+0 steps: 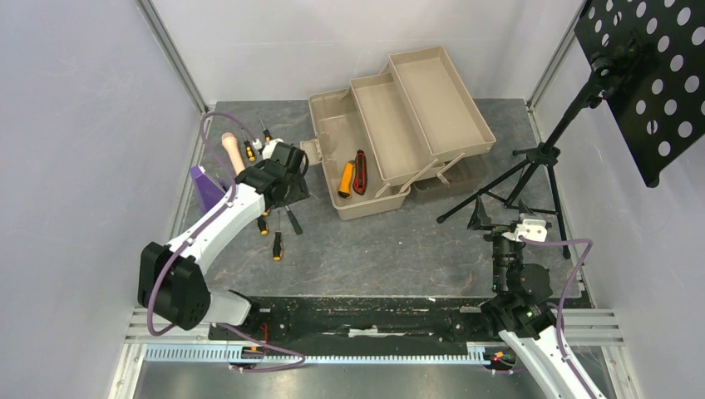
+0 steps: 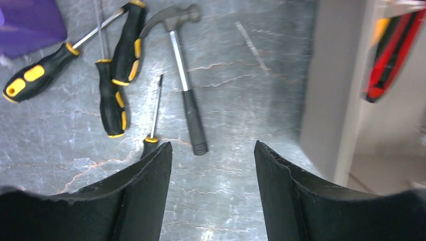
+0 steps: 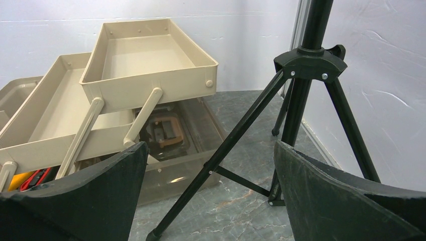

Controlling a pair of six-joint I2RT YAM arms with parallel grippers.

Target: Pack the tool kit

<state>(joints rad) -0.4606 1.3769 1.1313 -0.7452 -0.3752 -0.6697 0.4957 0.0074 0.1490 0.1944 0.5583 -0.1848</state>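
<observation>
The tan toolbox (image 1: 391, 125) stands open at the back middle, its trays folded out. A red-black utility knife (image 1: 360, 172) and an orange tool (image 1: 346, 179) lie in its base. My left gripper (image 1: 289, 184) is open and empty, just left of the box. In the left wrist view (image 2: 213, 150) it hovers over bare mat, with the small hammer (image 2: 186, 95), several yellow-and-black screwdrivers (image 2: 111, 100) and the box wall (image 2: 334, 85) ahead. More screwdrivers (image 1: 277, 245) lie near the arm. My right gripper (image 1: 489, 219) is open and empty, facing the trays (image 3: 145, 65).
A black tripod stand (image 1: 540, 166) stands right of the toolbox, its legs close ahead of my right gripper (image 3: 208, 150). It carries a perforated black panel (image 1: 657, 75). A beige rod (image 1: 233, 154) and a purple block (image 1: 204, 184) lie at the left. White walls enclose the mat.
</observation>
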